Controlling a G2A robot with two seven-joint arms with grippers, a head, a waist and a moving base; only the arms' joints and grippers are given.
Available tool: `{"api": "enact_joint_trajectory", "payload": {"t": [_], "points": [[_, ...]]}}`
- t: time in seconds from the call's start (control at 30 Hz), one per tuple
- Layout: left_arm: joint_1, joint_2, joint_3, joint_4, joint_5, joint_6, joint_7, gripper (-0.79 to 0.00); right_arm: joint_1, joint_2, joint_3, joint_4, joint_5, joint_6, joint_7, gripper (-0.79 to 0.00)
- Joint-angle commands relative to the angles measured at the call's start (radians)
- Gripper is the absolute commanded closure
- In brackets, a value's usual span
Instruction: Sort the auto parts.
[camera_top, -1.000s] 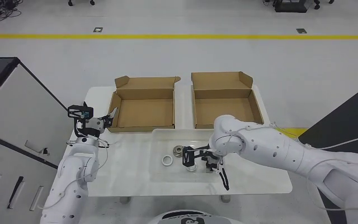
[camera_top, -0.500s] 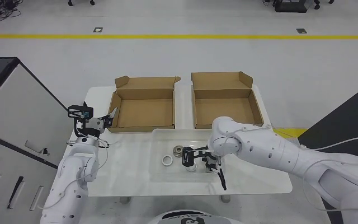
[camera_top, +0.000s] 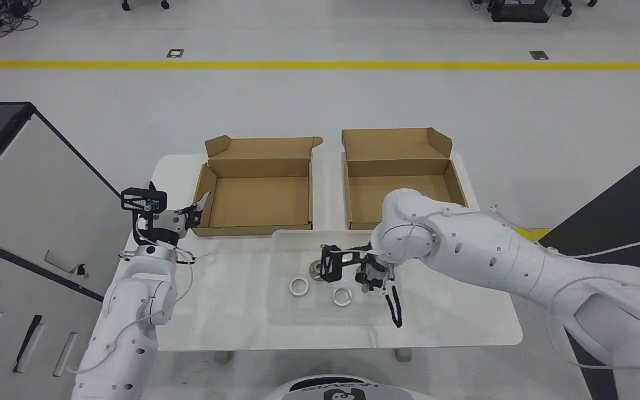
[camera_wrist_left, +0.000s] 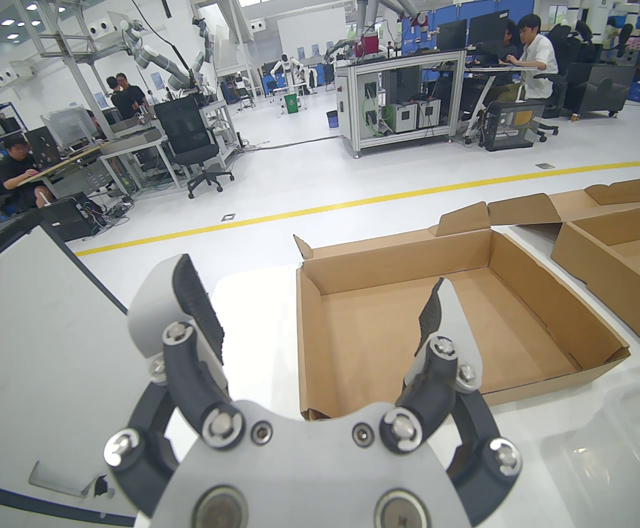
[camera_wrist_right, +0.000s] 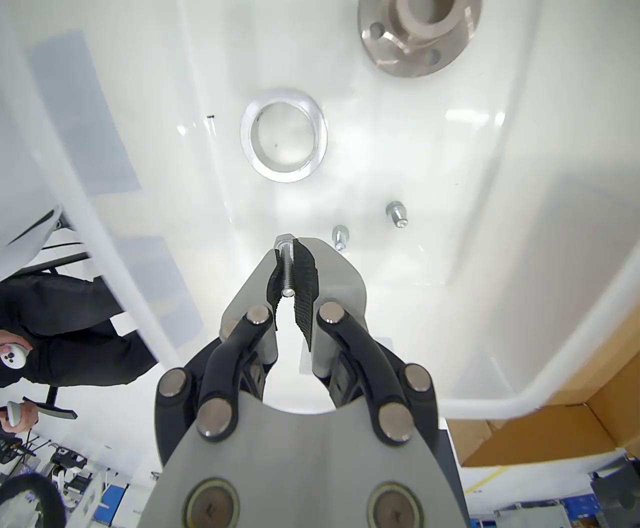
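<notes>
My right gripper (camera_wrist_right: 288, 251) is shut on a threaded bolt (camera_wrist_right: 286, 270), held above the floor of the white tray (camera_wrist_right: 500, 210). In the top view the right gripper (camera_top: 327, 263) hangs over the tray (camera_top: 290, 238) next to a metal flange (camera_top: 316, 268). Below it lie a metal ring (camera_wrist_right: 283, 134), the flange (camera_wrist_right: 419, 30) and two small bolts (camera_wrist_right: 340, 235) (camera_wrist_right: 396, 213). Two rings (camera_top: 298, 287) (camera_top: 342, 296) rest in the tray. My left gripper (camera_wrist_left: 310, 272) is open with nothing in it, by the left cardboard box (camera_wrist_left: 440, 320), over the table's left end (camera_top: 202, 208).
Two open cardboard boxes (camera_top: 258, 200) (camera_top: 405, 195) stand side by side behind the tray. A grey panel (camera_top: 50, 200) stands left of the table. Bare table surface (camera_top: 230, 300) lies between the left arm and the tray.
The right gripper has risen and moved back and left toward the flange with the bolt in it, uncovering a ring below. The left arm has not moved.
</notes>
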Motion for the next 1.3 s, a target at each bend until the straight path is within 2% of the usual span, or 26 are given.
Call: {"api": "enact_joint_trajectory", "payload": {"t": [0.0,0.27,0.47,0.83,0.97,1.1,1.27], "points": [[0.0,0.0,0.0,0.0,0.0,0.0,0.0,-0.785,0.015,0.018,0.04,-0.036,0.04,0.01,0.01,0.0],[0.0,0.0,0.0,0.0,0.0,0.0,0.0,-0.785,0.058,0.103,0.185,-0.2,0.146,0.07,0.071,0.0],[0.0,0.0,0.0,0.0,0.0,0.0,0.0,-0.785,0.07,0.152,0.265,-0.264,0.214,0.096,0.096,0.0],[0.0,0.0,0.0,0.0,0.0,0.0,0.0,-0.785,0.07,0.152,0.265,-0.264,0.214,0.096,0.096,0.0],[0.0,0.0,0.0,0.0,0.0,0.0,0.0,-0.785,0.061,0.16,0.322,-0.207,0.264,0.119,0.009,0.0],[0.0,0.0,0.0,0.0,0.0,0.0,0.0,-0.785,0.032,0.19,0.44,-0.092,0.439,0.13,-0.034,0.0],[0.0,0.0,0.0,0.0,0.0,0.0,0.0,-0.785,-0.079,0.238,0.6,0.033,0.684,0.092,-0.104,0.0]]}}
